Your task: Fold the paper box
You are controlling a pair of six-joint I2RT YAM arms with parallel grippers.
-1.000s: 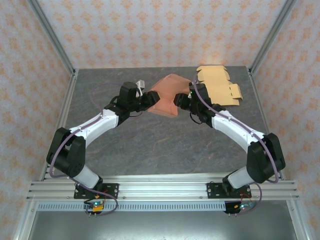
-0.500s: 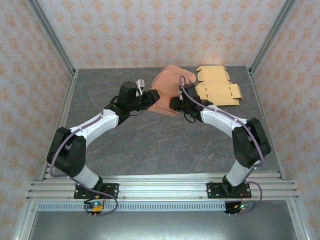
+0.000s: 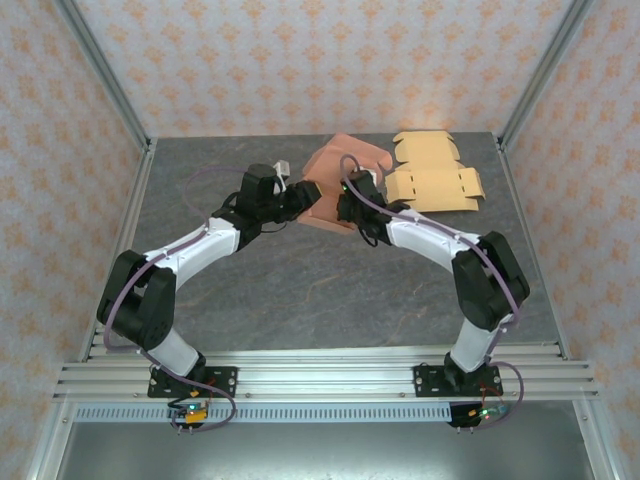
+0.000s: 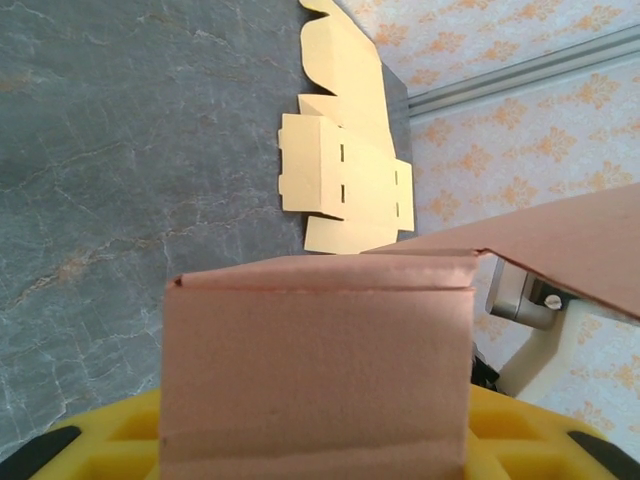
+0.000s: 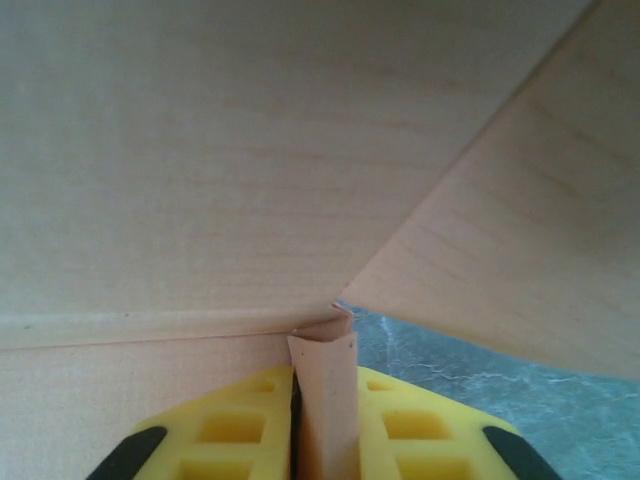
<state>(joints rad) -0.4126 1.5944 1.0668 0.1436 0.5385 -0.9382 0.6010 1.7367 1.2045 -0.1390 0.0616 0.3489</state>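
Starting right at my fingertips: my right gripper is squeezed down to almost nothing. Its two yellow fingers pinch a thin upright flap of the paper box, and the flap touches both pads. Just past that, the box's pink-tan walls rise in front of the wrist camera and meet at a crease above the flap. A sliver of grey table peeks out low on the right.

My left gripper is about half open, but it isn't loose. A wide panel of the same box sits in the gap and fills it from one yellow finger to the other, so I'd call that a grip across the panel's width. Another slanted wall of the box runs off to the right behind it.

From above, both grippers meet at the box from opposite sides, left on its left edge and right on its near right corner. The box sits toward the back middle of the table, half formed and tilted. Further back and to the right, some flat blanks lie on the table close to the box. I can't tell if they touch it.
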